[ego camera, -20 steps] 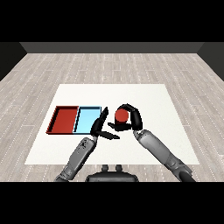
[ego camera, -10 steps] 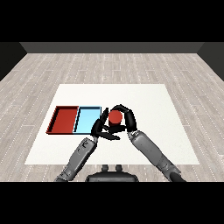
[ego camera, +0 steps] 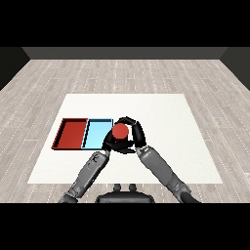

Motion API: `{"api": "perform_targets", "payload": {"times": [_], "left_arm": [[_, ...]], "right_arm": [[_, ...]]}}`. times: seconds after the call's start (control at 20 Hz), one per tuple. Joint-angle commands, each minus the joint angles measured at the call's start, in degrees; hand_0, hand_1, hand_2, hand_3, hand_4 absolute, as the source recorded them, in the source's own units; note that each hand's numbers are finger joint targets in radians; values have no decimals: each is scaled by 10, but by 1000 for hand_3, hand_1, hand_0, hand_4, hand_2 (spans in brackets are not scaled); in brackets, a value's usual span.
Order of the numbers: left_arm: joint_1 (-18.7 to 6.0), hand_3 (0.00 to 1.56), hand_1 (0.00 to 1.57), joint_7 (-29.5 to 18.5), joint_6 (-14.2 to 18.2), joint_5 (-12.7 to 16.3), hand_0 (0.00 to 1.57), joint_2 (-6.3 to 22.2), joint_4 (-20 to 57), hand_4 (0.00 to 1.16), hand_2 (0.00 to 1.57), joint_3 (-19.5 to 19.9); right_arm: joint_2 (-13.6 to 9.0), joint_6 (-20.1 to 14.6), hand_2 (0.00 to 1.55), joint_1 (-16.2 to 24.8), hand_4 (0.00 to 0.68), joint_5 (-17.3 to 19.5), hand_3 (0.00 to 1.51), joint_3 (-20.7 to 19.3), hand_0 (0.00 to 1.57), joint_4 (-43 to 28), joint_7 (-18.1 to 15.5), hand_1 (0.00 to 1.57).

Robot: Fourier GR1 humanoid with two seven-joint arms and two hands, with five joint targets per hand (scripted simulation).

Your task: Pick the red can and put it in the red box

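Note:
The red can (ego camera: 120,131) is in my right hand (ego camera: 134,135), whose fingers curl round it, just right of the light blue tray (ego camera: 97,133). The can sits above the table, at the blue tray's right edge. The red tray (ego camera: 71,133) lies further left, beside the blue one, with nothing in it. My left hand (ego camera: 110,144) is below and left of the can, close to the right hand, its fingers relaxed and holding nothing.
The white table (ego camera: 161,117) spreads around the trays, bounded by its edges against a wooden floor. Both grey forearms rise from the lower corners and meet near the table's middle front.
My right hand has carried the red can leftward, from right of the trays to the blue tray's right edge. The left hand has barely moved.

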Motion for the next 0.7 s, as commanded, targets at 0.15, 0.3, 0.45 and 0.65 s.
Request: {"api": "perform_targets", "payload": {"times": [0.15, 0.3, 0.45, 0.65], "left_arm": [[4, 892, 993, 55, 108, 13, 993, -4, -27, 637, 1049, 22], [-6, 1333, 1571, 27, 138, 6, 1571, -4, 20, 688, 1518, 6], [18, 1346, 1571, 65, 139, -22, 1571, -3, -32, 709, 1493, -3], [29, 1358, 1571, 55, 143, -21, 1571, -4, -44, 751, 1499, -6]], "right_arm": [[20, 9, 1437, 9, 525, 4, 1380, 24, 1490, 11, -38, 1490], [20, -21, 1438, 16, 542, 1, 1384, 53, 1470, 11, -25, 1470], [20, -25, 1438, -6, 533, -15, 1383, 32, 1483, 37, -36, 1483], [20, -11, 1445, -34, 522, -35, 1381, 17, 1505, 69, -47, 1505]]}}
